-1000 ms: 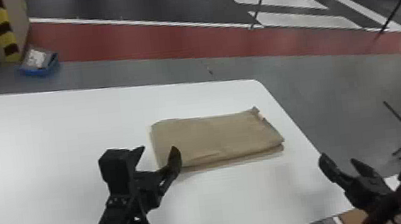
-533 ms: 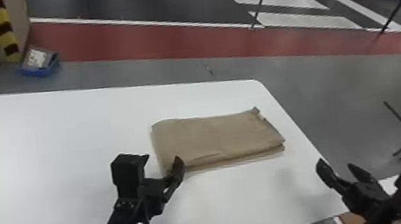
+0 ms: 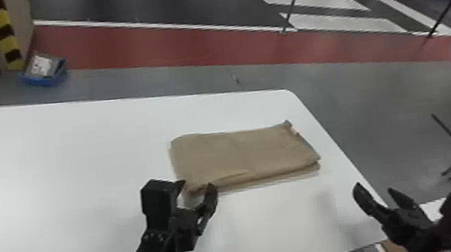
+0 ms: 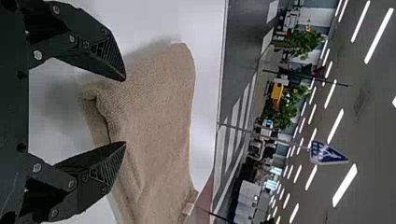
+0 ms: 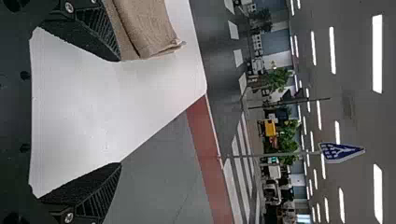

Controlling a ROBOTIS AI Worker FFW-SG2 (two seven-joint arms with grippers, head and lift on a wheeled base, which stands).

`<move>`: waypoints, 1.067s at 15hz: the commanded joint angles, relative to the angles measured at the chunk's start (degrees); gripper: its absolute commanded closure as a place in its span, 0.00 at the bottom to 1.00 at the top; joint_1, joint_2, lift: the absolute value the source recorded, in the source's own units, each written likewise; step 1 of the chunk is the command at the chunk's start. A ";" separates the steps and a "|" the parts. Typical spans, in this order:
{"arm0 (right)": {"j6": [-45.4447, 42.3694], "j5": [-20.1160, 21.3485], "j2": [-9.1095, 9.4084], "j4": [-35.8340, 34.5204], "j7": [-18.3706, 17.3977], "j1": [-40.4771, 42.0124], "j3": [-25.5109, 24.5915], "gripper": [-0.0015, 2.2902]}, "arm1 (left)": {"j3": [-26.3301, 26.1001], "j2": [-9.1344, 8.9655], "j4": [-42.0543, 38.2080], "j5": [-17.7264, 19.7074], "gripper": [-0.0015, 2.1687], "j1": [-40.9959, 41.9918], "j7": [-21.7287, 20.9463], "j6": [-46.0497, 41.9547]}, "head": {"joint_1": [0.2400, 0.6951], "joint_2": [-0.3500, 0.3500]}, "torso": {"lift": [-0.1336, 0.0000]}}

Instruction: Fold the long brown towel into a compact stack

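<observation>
- left gripper (image 3: 197,186): wide open, empty, by towel's (image 3: 243,153) near-left corner, prob for tidying
- right gripper (image 3: 374,188): gaping, empty, right of towel, guessing to give room

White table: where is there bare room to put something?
The table is bare well left of the towel, beyond it to the far edge, and on its near side. It is crowded at the towel's near left corner by the left gripper, and at the right edge by the right gripper.
</observation>
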 commanded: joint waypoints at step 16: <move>0.88 -0.97 -0.28 0.01 0.10 -1.32 1.70 0.04 | 8.59 2.55 -16.25 -4.85 0.65 7.56 2.11 8.97 | 1.00 0.00 | 0.07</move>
